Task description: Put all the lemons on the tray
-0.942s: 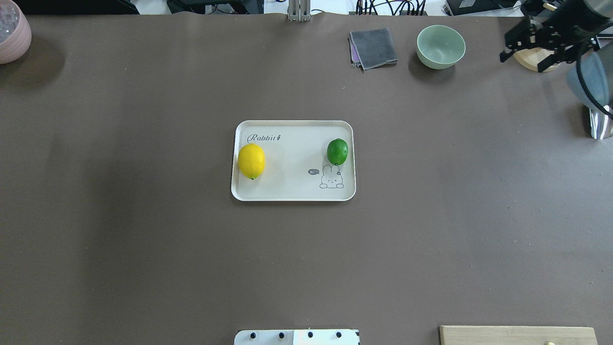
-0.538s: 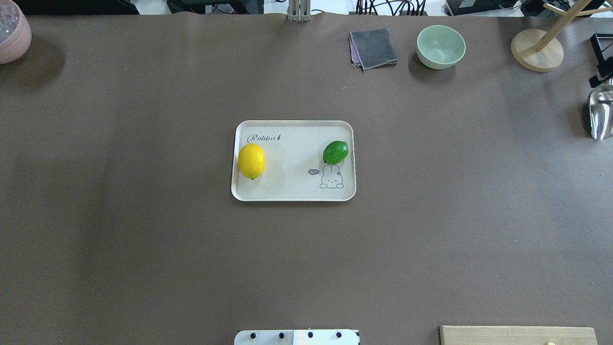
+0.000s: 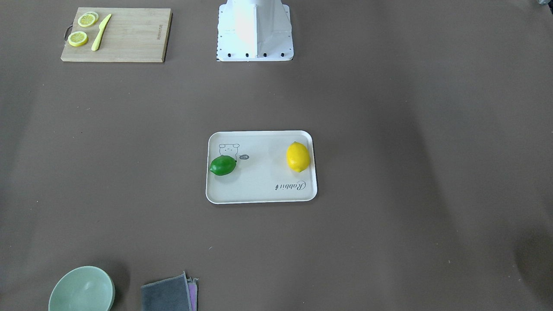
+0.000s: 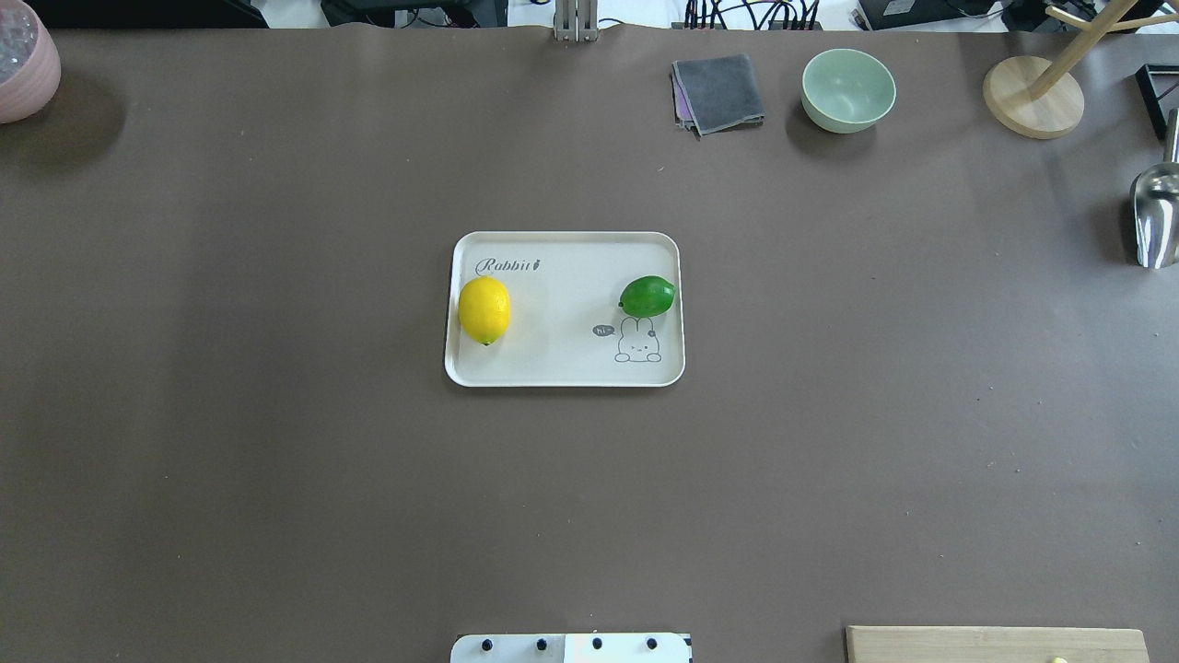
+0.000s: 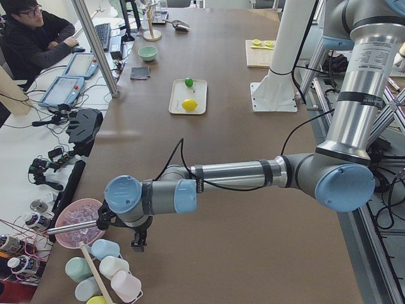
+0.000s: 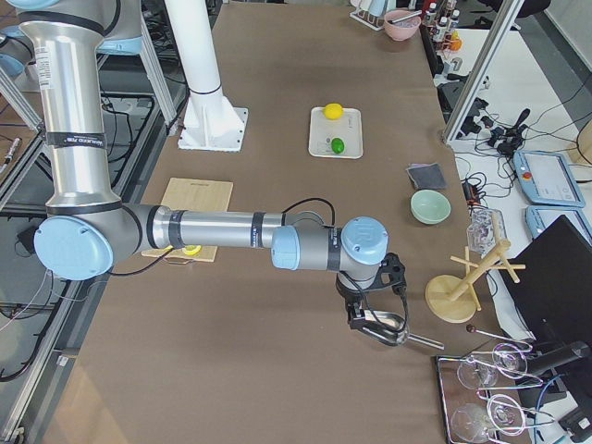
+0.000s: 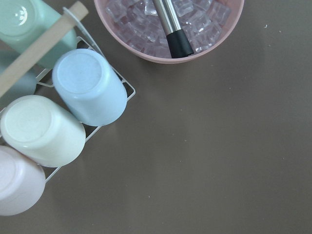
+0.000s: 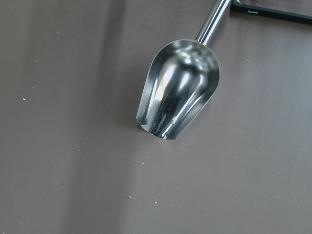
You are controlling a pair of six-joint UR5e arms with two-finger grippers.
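The off-white tray (image 4: 562,368) lies at the table's middle, and also shows in the front view (image 3: 259,192). The yellow lemon (image 4: 484,310) rests at the tray's left end, and the green lemon (image 4: 647,296) lies on its side near the right end, above the rabbit drawing. Both also show in the front view, yellow (image 3: 298,157) and green (image 3: 223,165). My left gripper (image 5: 136,239) shows only in the left side view, far off by a pink bowl. My right gripper (image 6: 365,314) shows only in the right side view, over a metal scoop. Both grippers are open.
A cutting board (image 3: 129,39) holds lemon slices and a yellow knife. A green bowl (image 4: 847,89), grey cloth (image 4: 718,92), wooden stand (image 4: 1032,97) and metal scoop (image 4: 1156,216) sit at the far right. A pink ice bowl (image 7: 170,29) and upturned cups (image 7: 87,87) sit at the far left.
My right arm has left the overhead view past its right edge. The green lemon has turned on the tray, from more upright to lying sideways. The yellow lemon has not moved.
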